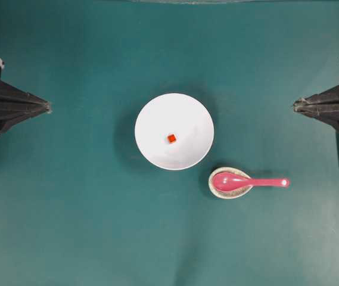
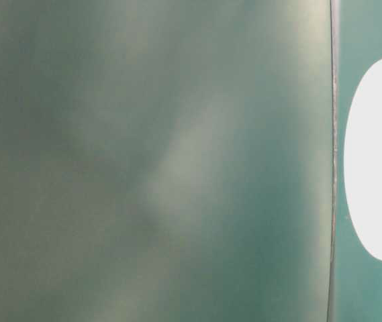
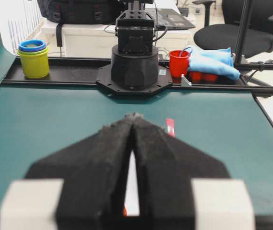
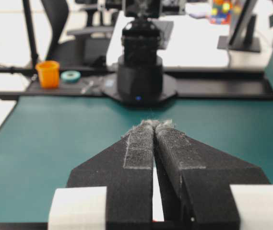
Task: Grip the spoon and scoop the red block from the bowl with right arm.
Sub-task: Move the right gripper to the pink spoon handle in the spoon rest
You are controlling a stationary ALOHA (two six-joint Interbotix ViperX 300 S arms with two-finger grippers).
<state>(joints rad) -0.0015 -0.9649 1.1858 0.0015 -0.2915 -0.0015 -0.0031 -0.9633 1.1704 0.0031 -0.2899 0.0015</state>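
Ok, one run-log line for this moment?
phase: not started | right claw: shut, empty, parked | left claw: shut, parked | spoon: on rest | block: in bowl

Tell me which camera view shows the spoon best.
Overhead view: the whole spoon shows, lying in a speckled rest beside the bowl. The left wrist view shows only a red sliver; the table-level and right wrist views show none.

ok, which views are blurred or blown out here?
Table-level: nearly all defocused green smear, bowl blown out to flat white. Overhead: sharp and even, red block and spoon crisp. Left wrist view: gripper fingers soft up close, background sharper. Right wrist view: fingers sharp, background soft, bright wash behind.
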